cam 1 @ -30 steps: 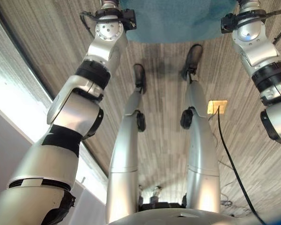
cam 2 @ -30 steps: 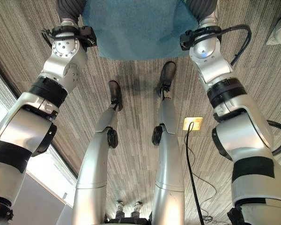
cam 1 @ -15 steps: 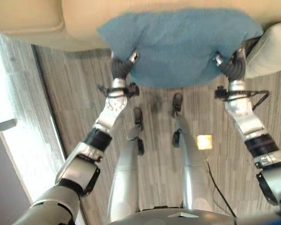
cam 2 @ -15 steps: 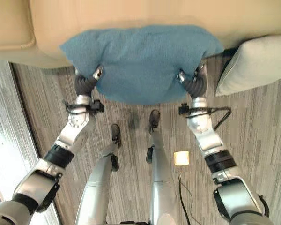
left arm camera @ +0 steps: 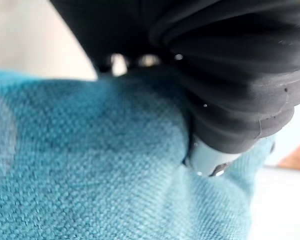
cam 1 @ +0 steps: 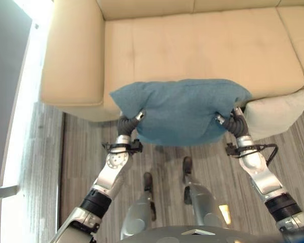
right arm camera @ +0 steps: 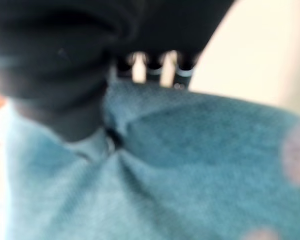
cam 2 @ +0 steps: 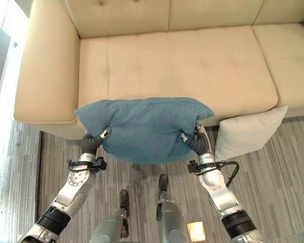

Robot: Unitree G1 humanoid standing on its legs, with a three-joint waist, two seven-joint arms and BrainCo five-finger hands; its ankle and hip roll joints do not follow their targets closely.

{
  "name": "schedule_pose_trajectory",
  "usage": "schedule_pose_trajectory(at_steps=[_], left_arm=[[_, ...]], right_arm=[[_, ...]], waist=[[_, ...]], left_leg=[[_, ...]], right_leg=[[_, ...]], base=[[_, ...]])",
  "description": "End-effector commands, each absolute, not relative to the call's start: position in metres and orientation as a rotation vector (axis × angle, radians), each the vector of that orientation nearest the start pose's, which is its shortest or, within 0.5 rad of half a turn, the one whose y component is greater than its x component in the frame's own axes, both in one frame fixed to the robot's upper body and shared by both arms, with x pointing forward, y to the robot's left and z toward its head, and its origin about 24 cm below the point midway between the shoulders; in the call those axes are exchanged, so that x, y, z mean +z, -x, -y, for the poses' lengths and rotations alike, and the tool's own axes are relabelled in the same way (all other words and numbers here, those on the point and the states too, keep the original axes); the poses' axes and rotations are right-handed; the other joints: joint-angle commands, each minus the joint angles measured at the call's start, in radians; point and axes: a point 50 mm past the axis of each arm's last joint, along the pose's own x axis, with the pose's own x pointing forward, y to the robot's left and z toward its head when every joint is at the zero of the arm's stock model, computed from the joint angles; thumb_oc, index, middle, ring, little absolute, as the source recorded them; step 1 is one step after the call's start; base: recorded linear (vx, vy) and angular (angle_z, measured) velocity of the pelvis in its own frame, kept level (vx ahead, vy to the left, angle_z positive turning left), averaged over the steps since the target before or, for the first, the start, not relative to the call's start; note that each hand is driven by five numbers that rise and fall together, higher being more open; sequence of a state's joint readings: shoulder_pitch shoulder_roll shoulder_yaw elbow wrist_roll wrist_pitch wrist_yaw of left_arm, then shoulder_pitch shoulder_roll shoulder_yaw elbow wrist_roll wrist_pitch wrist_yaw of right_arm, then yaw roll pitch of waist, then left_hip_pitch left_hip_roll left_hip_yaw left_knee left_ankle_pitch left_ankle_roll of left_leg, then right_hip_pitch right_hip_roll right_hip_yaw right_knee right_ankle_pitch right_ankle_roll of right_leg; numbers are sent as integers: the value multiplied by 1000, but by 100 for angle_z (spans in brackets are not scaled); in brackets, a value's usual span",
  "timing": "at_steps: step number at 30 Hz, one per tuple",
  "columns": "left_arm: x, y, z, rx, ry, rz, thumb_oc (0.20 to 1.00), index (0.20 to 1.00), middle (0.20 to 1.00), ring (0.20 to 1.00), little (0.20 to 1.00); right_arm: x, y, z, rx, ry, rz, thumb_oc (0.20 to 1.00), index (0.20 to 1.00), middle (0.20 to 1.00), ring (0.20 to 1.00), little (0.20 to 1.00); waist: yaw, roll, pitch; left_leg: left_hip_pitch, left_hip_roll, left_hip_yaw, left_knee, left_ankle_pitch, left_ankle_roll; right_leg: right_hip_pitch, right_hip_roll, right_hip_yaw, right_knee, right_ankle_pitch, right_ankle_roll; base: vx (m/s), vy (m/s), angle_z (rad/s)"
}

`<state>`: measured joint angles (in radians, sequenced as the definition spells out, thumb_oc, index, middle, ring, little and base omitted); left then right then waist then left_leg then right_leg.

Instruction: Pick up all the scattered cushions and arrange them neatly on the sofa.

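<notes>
Two hands carry one teal cushion (cam 2: 144, 129) between them, held up in front of the robot at the sofa's front edge. The left hand (cam 2: 93, 143) pinches the cushion's lower left corner, thumb pressed into the fabric and fingers curled round it, as its wrist view shows. The right hand (cam 2: 196, 140) is clamped on the lower right corner in the same way, the cloth puckering at the grip. Just beyond on the robot's right, a cream cushion (cam 2: 248, 132) leans on the wood floor (cam 2: 289, 167) against the sofa front. Farther off, the beige sofa (cam 2: 177, 66) has a bare seat. The step in hand looks like the carry-and-place: next the arms probably need to reach forward over the seat, set the teal cushion against the backrest and release both corners. The cream cushion remains to be collected.
</notes>
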<state>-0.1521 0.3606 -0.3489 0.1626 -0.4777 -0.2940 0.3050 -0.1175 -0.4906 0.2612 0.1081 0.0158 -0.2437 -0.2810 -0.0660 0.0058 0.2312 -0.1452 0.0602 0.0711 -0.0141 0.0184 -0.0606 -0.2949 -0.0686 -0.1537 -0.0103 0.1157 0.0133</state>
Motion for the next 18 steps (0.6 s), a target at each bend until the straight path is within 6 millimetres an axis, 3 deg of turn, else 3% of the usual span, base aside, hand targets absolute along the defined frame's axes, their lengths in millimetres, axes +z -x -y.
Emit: schedule_pose_trajectory(at_steps=[1, 5, 8, 10, 11, 13, 14, 18], left_arm=[[86, -283, -138, -109, 123, 302, 200, 200, 200, 200, 200], [79, -282, -141, -104, 113, 273, 200, 200, 200, 200, 200], [69, -279, -143, -89, 105, 231, 200, 200, 200, 200, 200], [67, -280, -145, -78, 101, 219, 200, 200, 200, 200, 200], [65, -277, -145, -65, 117, 211, 200, 200, 200, 200, 200], [63, -273, -143, -87, 121, 198, 200, 200, 200, 200, 200], [63, -273, -143, -87, 121, 198, 200, 200, 200, 200, 200], [63, -270, -144, -87, 104, 199, 200, 200, 200, 200, 200]], right_arm=[[99, -269, 178, 59, 404, 412, 200, 200, 200, 200, 200], [96, -265, 182, 48, 411, 397, 200, 200, 200, 200, 200], [87, -263, 186, 20, 396, 354, 200, 200, 200, 200, 200], [85, -265, 185, 1, 368, 345, 200, 200, 200, 200, 200], [86, -265, 181, 13, 364, 351, 200, 200, 200, 200, 200], [83, -265, 179, 27, 358, 331, 200, 200, 200, 200, 200], [83, -265, 179, 27, 358, 331, 200, 200, 200, 200, 200], [84, -265, 175, 37, 349, 339, 200, 200, 200, 200, 200]], waist=[[-7, -29, -12], [-4, -48, -21], [-4, -57, -56], [25, -49, -81], [34, -49, -90], [46, -49, -99], [48, -50, -98], [61, -40, -90]], left_leg=[[-51, -9, -27, 123, 75, -53], [-85, -11, -45, 272, 93, -60], [-104, -16, -10, 159, 70, -33], [-96, -27, 9, 7, 130, -34], [-65, -41, -9, 10, 113, -23], [13, -63, 15, 14, 59, 29], [15, -64, 18, 13, 59, 30], [94, -89, 46, 2, 15, 82]], right_leg=[[96, 8, 16, 53, -101, 57], [157, 14, 6, 25, -108, 41], [203, 8, 6, 9, -123, 57], [260, 28, 25, 11, -143, 73], [279, 19, 31, 24, -156, 89], [273, -23, 46, 180, -154, 129], [271, -24, 49, 185, -156, 130], [201, -91, 35, 396, -53, 163]], base=[[12, -126, 9], [62, -95, 24], [157, 15, 17], [401, 183, 12], [509, 316, -44], [369, 326, -85], [206, 229, -73], [136, 186, -38]])
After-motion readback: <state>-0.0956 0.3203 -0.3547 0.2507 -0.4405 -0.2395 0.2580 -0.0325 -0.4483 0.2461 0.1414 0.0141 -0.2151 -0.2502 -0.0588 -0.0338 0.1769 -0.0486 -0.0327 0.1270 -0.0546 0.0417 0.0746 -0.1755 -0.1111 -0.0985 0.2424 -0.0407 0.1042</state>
